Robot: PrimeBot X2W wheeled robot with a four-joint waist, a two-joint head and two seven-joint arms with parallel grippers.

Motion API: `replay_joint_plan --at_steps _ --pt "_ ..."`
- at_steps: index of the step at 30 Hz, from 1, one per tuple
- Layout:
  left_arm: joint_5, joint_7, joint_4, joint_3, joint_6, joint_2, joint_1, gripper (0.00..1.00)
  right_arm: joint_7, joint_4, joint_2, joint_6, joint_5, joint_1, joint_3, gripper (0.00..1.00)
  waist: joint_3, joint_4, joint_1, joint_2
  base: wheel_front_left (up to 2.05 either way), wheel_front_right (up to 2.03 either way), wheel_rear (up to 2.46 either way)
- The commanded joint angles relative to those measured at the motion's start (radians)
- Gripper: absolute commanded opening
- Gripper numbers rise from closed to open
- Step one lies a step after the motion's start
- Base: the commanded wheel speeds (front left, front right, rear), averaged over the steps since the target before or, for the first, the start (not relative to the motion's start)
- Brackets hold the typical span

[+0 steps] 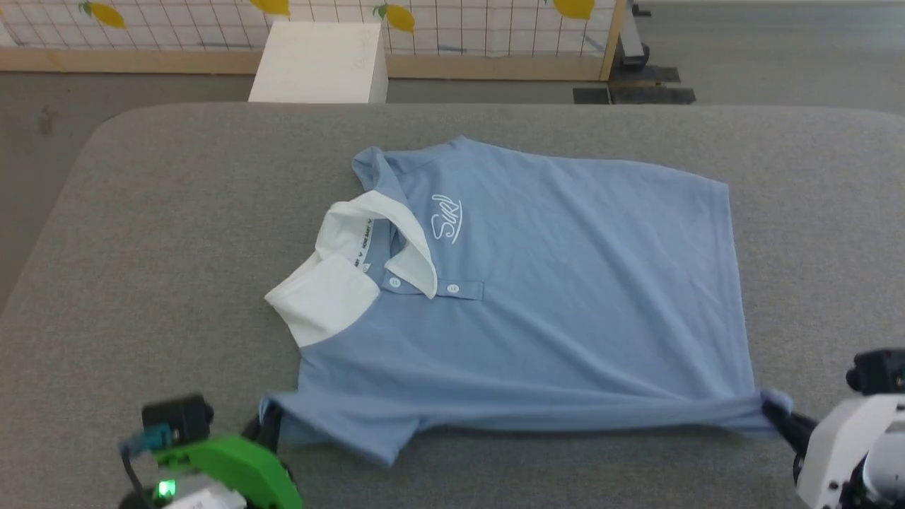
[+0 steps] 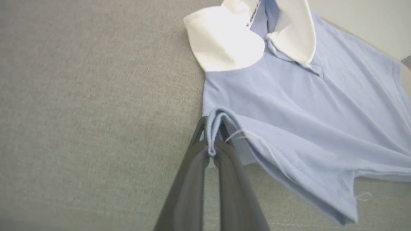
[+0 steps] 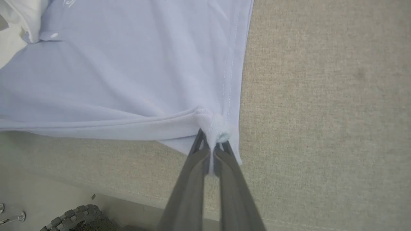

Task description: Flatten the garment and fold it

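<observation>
Light blue polo shirt lies beyond both grippers: left gripper pinches its near-left sleeve, right gripper its near-right hem corner.

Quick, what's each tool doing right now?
Left tool: closed, pinching the garment's near edge.
Right tool: closed, pinching the garment's hem corner.

Grey fabric-covered worktop with rounded corners. Beyond its far edge, white box on grey floor, before wood-framed wire grid hung with yellow lemon shapes. Even, soft light.
</observation>
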Motion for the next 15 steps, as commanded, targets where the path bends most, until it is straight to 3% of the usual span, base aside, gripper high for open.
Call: replay_joint_plan --at_steps 1,8,15 --pt "0.017 0.014 -0.02 0.0 -0.002 0.017 -0.057 0.0 0.015 -0.013 -0.01 -0.002 -0.007 -0.037 -0.002 0.0 0.026 -0.005 0.0001 0.0 0.0 0.0 0.0" --pt "0.05 0.108 -0.05 -0.036 -0.024 0.048 -0.286 0.0 0.094 -0.025 -0.043 -0.002 -0.024 -0.184 0.011 0.0 0.126 -0.006 0.0001 0.0 0.0 0.0 0.0" --pt "0.076 0.141 0.061 -0.064 -0.067 0.055 -0.511 0.0 0.19 0.019 -0.057 -0.002 -0.062 -0.337 0.049 0.0 0.231 -0.006 0.0001 0.0 0.0 0.0 0.0"
